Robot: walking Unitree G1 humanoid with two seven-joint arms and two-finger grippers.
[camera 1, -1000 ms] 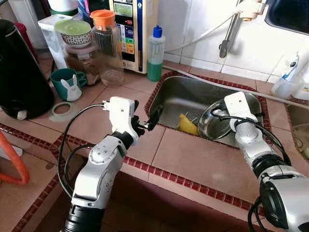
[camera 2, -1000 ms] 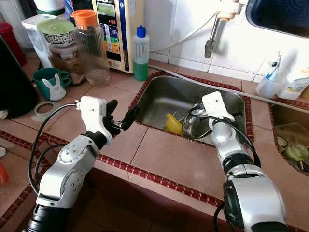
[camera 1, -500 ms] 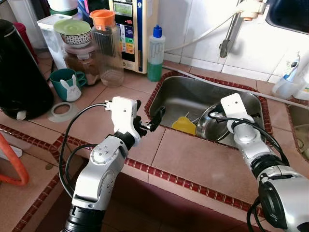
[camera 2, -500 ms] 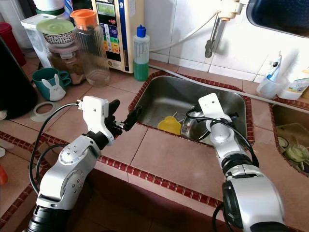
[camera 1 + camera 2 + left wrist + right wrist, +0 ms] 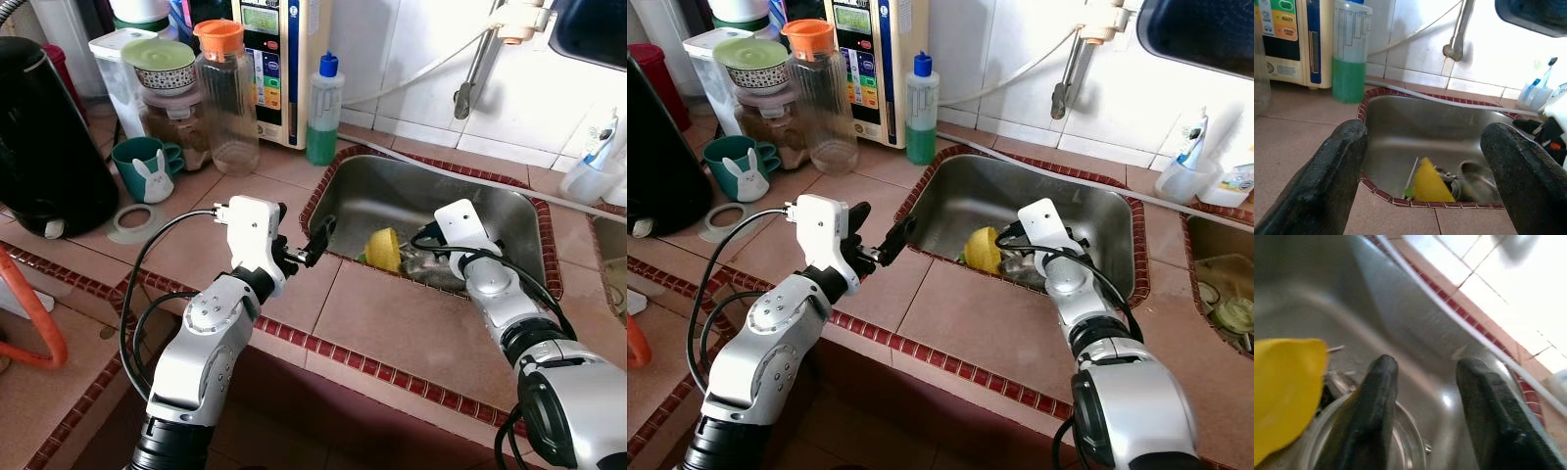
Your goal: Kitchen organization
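Tiled worktop with a steel sink set into it, seen from the robot's head. The left claw hovers over the sink's rim at its 9 o'clock side, fingers spread wide apart and gripping nothing; its wrist view looks between them into the basin. The right claw reaches down inside the sink, fingers parted, one passing over the rim of a metal bowl; whether it touches the rim cannot be told. A yellow item lies in the basin just at 9 o'clock of the bowl, near the front wall; its exact nature is unclear. A hose runs along the tiled wall to the tap at 12 o'clock of the sink. At 10 o'clock of the sink stands a green-filled bottle with a blue cap, then, farther toward 9 o'clock, a clear jug with an orange lid, a teal rabbit mug, and a black kettle. A toothbrush cup stands at 2 o'clock of the sink.
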